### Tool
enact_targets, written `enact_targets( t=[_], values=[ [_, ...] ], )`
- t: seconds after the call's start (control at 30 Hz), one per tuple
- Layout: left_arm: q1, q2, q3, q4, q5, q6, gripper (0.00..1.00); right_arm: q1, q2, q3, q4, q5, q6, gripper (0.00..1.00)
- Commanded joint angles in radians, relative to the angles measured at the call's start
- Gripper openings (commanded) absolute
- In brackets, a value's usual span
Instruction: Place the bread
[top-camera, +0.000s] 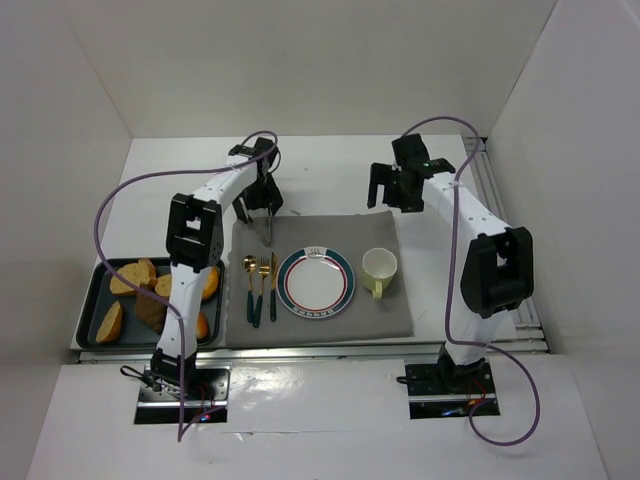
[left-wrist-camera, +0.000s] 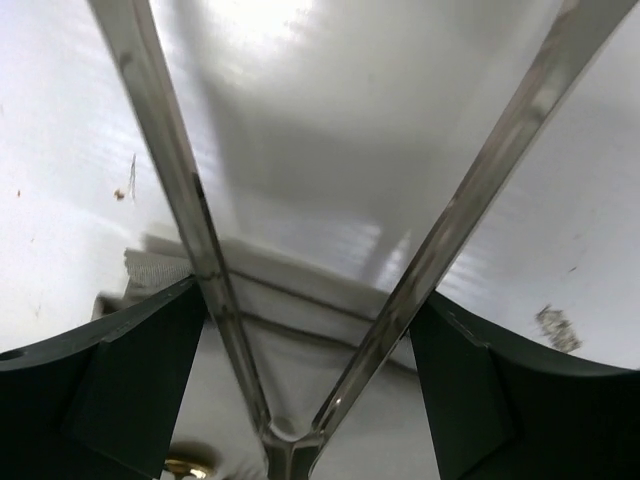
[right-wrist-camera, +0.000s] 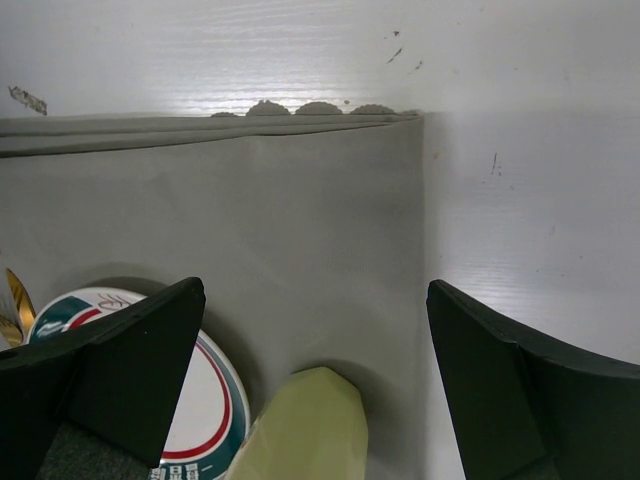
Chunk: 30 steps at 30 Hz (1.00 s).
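Left gripper (top-camera: 264, 198) is nearly fully open around metal tongs (left-wrist-camera: 478, 178), its fingers (left-wrist-camera: 140, 385) outside the two arms just above the hinge. The tongs are spread into a wide V with nothing between the arms. They are at the far left corner of the grey mat (top-camera: 385, 315); cannot tell whether the tips touch it. Bread (top-camera: 133, 277) is several pieces in the dark tray (top-camera: 88, 315), left of the mat and well apart from the tongs. Right gripper (top-camera: 388, 200) has its jaws apart and empty, above the mat's far right corner. On the mat sit a bare plate (top-camera: 340, 300) and a pale cup (top-camera: 380, 268) to its right.
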Motion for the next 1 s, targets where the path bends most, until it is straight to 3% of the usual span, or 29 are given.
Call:
enact_targets(
  t=[0.0, 0.1, 0.23, 0.27, 0.4, 0.57, 0.77, 0.8, 0.97],
  values=[
    [0.007, 0.028, 0.047, 0.03, -0.023, 0.001, 0.93, 0.019, 0.016, 0.044, 0.002, 0.018, -0.01, 0.99],
    [0.016, 0.028, 0.047, 0.051, -0.049, 0.011, 0.85, 0.028, 0.016, 0.044, 0.011, 0.018, -0.01, 0.99],
    [0.016, 0.028, 0.056, 0.052, -0.039, 0.032, 0.59, 0.039, 0.035, 0.044, 0.011, 0.018, -0.01, 0.99],
    [0.016, 0.001, 0.056, 0.052, -0.039, 0.032, 0.45, 0.039, 0.044, 0.053, 0.011, 0.018, -0.01, 0.99],
    [0.016, -0.105, 0.056, 0.073, -0.03, 0.041, 0.27, 0.05, 0.055, 0.064, 0.011, 0.018, -0.01, 0.99],
    [0.047, -0.277, 0.051, 0.082, -0.018, 0.093, 0.26, 0.059, 0.073, 0.093, 0.002, 0.018, -0.01, 0.99],
    [0.119, -0.591, -0.232, 0.007, 0.056, 0.178, 0.25, 0.068, 0.082, 0.153, -0.021, 0.027, -0.019, 0.99],
    [0.119, -0.633, -0.333, -0.013, 0.056, 0.187, 0.27, 0.068, 0.082, 0.153, -0.009, 0.015, -0.019, 0.99],
    [0.128, -0.826, -0.528, -0.123, 0.056, 0.189, 0.42, 0.079, 0.082, 0.172, 0.019, -0.033, -0.019, 0.99]
  ],
)
